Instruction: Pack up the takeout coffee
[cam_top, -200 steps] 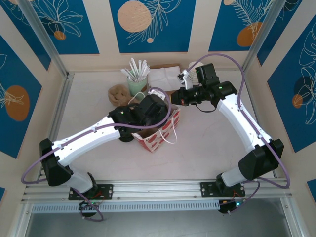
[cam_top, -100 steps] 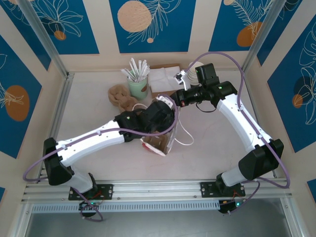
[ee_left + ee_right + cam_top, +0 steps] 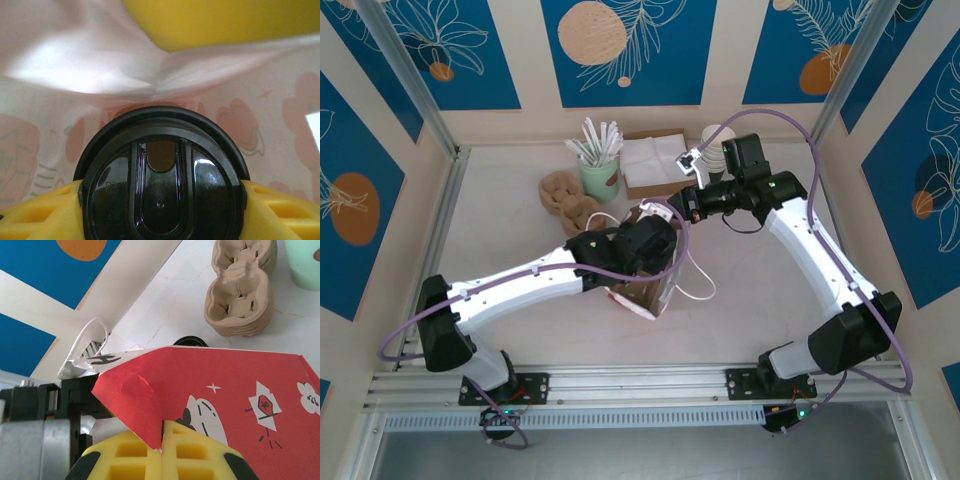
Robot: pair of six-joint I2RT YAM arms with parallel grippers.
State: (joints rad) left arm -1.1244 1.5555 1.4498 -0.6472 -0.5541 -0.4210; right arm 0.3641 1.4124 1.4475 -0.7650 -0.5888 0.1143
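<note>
Jaws of our left gripper [image 3: 160, 212] are closed around the takeout coffee [image 3: 161, 175], one yellow finger [image 3: 40, 212] pressed to each side of its round black lid. Our right gripper [image 3: 161, 450] is pinched shut on the upper edge of the paper bag [image 3: 225, 385], a red bag printed with white cartoon figures.

From above, we see our left arm reaching across the table and our left gripper [image 3: 650, 242] sunk into the mouth of the paper bag [image 3: 642, 292], while our right gripper [image 3: 683, 203] holds the rim just beside it. At the left wrist, the pale inner walls of the bag rise close around the lid, so the cup is inside the bag. We cannot tell whether it rests on the bottom.

We judge the step in hand to be lowering the coffee into the bag, and the task well along. Next, the cup should be set down upright, our left fingers opened, and the arm drawn straight out without snagging the rim or tipping the cup.
</note>
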